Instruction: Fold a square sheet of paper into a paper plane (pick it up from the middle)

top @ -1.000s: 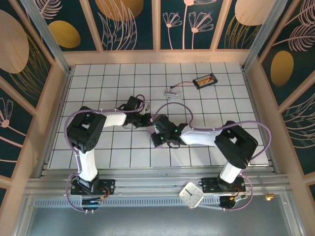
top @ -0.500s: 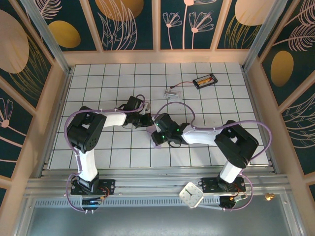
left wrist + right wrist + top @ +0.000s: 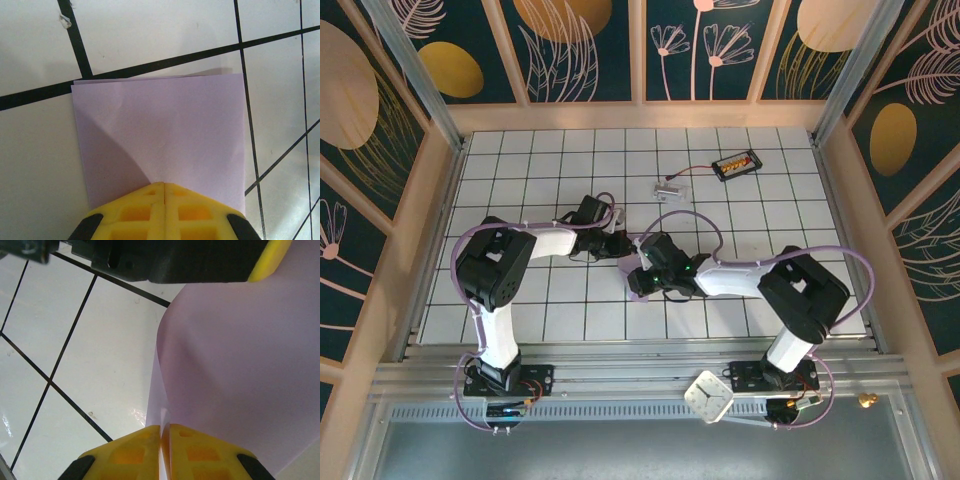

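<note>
Bare tiled table [image 3: 150,30] rings the sheet [image 3: 160,135]; left claw [image 3: 164,186] pinches its edge.

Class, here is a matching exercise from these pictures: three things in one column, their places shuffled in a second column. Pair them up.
Things:
1 lavender paper
2 white square clock
3 black box with orange parts

Places:
A far part of the tiled table
B on the metal rail at the near edge
C pinched by the left gripper and the right gripper

Pairs: 1-C; 2-B; 3-A

Lavender square sheet of paper [image 3: 165,135], folded over, edges nearly aligned
</note>
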